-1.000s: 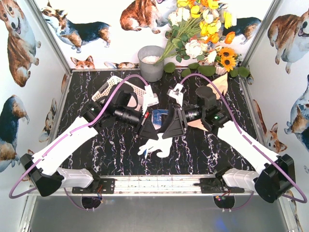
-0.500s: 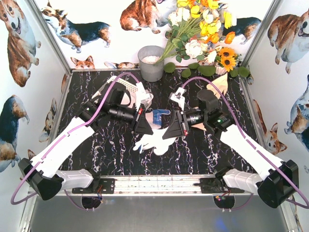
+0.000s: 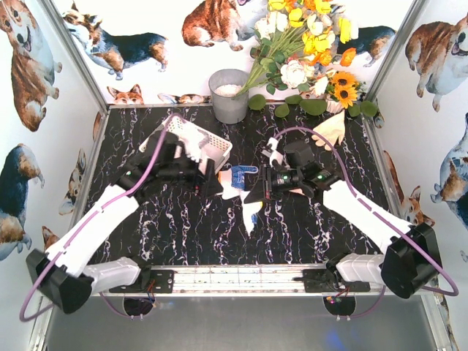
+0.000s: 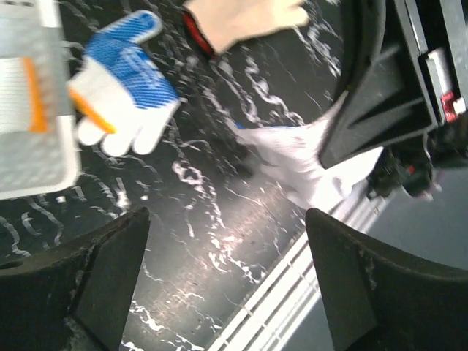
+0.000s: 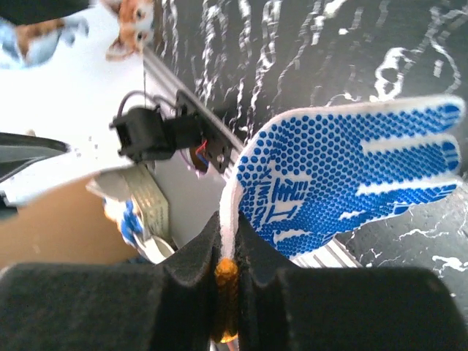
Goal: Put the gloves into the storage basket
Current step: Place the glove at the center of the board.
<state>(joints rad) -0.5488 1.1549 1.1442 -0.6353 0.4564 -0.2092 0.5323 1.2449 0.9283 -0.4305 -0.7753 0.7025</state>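
R gripper (image 5: 227,247) pinched shut on cuff of blue-dotted glove (image 5: 351,175); hangs free, likely to be laid on table, front centre. L gripper (image 4: 227,219) wide open, empty.

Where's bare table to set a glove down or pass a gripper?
Biggest bare patch: near strip of table between the front rail, left gripper and right gripper. Smaller: back-left corner, left of the basket. Crowded: centre, where both grippers, the right one's held glove and the blue-and-white glove bunch together.
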